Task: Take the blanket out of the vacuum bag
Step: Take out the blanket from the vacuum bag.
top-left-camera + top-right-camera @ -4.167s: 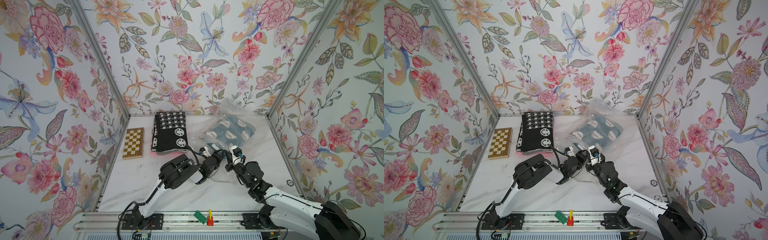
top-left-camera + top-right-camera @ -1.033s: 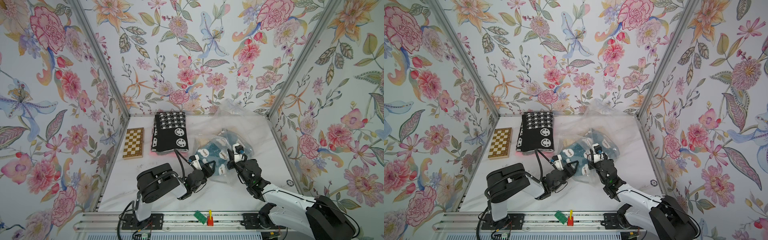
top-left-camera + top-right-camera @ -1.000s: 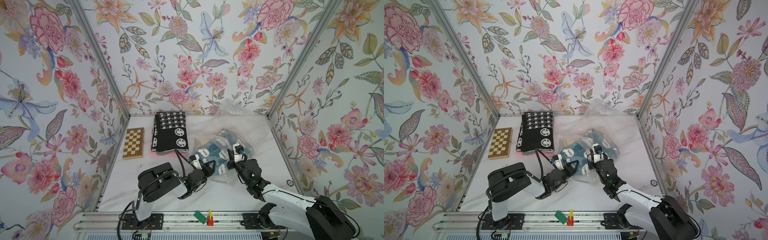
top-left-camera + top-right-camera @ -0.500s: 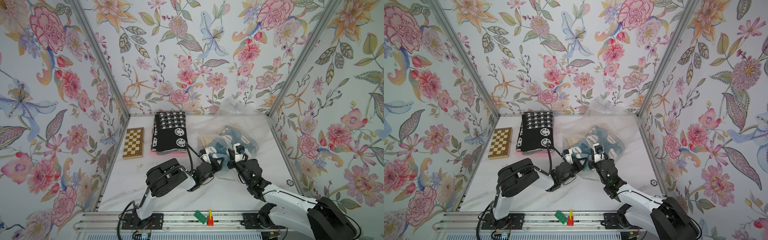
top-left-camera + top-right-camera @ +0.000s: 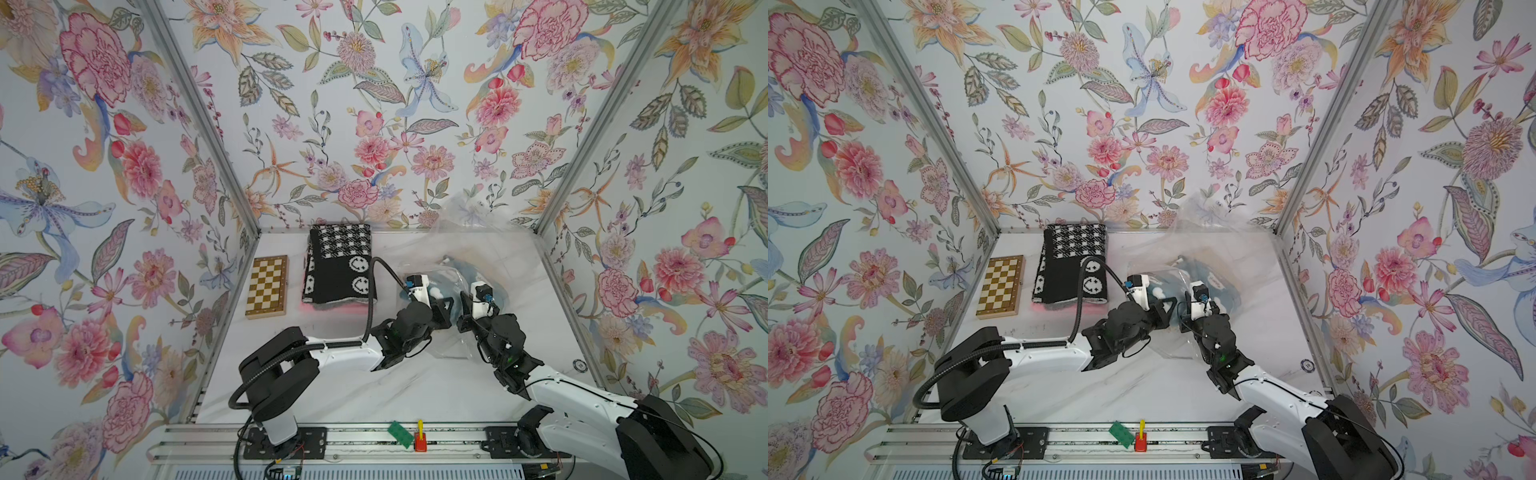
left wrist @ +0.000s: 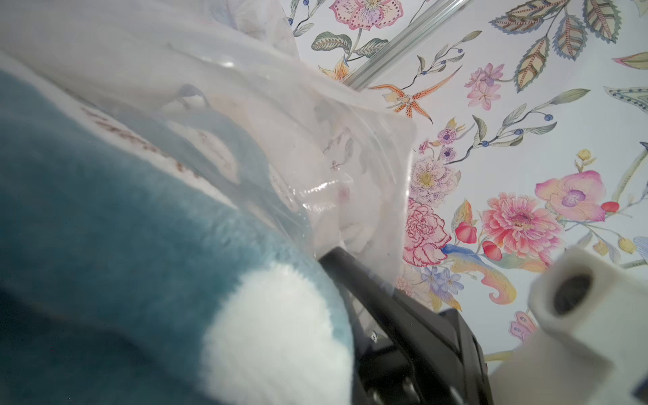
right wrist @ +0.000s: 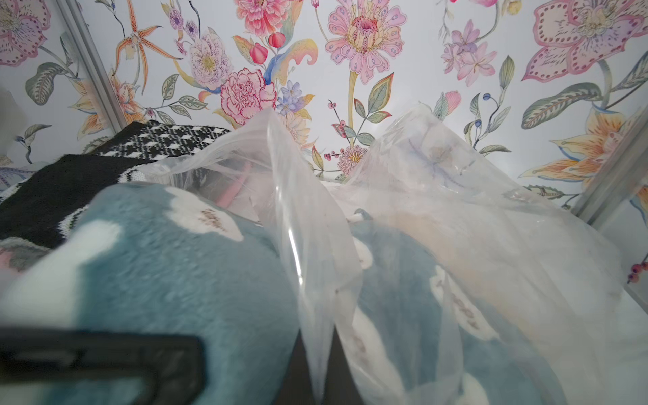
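The right claw [image 5: 464, 312] pinched the vacuum bag [image 7: 456, 196]; the left claw [image 5: 446, 309], apparently clamped on the blanket [image 6: 122, 245], should have drawn it slowly toward the surface's left edge.

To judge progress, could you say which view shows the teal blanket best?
Right wrist: the blanket shows part bare, part under the vacuum bag. Left wrist shows a blurred patch; both top views, small glimpses.

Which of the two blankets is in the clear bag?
The teal blanket with white patches: it sits partly inside the vacuum bag. The black-and-white smiley blanket lies bare, folded next to the chessboard.
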You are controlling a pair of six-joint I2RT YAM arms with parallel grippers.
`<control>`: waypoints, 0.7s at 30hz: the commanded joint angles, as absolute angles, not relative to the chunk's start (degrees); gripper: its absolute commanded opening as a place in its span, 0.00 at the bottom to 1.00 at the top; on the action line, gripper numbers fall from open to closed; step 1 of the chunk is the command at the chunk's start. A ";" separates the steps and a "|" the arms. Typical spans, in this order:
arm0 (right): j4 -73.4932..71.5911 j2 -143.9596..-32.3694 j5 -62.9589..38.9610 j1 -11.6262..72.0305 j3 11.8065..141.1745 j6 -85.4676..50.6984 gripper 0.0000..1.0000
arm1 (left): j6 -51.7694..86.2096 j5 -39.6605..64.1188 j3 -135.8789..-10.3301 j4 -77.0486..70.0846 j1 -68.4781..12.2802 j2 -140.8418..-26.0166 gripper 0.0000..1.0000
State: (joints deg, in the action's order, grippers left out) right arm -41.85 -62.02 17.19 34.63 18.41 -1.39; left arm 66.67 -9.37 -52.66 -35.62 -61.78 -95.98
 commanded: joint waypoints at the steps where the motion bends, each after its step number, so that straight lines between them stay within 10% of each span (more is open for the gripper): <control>1: -39.73 -62.98 18.37 34.02 19.12 -2.36 0.00 | 68.98 -13.80 -45.56 -34.63 -64.47 -91.22 0.00; 10: -39.50 -63.86 18.11 34.01 19.51 -2.36 0.00 | 77.92 -18.71 -31.56 -40.42 -68.47 -87.15 0.03; 15: -39.52 -64.00 17.93 34.01 19.47 -2.42 0.00 | 83.28 -18.53 -26.20 -53.69 -68.47 -92.51 0.51; 21: -39.65 -63.75 17.68 33.99 19.34 -2.46 0.00 | 91.74 -18.54 -22.59 -64.67 -68.48 -99.12 0.75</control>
State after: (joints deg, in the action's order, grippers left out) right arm -40.05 -63.66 17.17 34.41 18.41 -1.61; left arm 86.43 -16.99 -24.29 -55.92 -67.94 -96.88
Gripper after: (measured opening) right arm 0.047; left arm 0.737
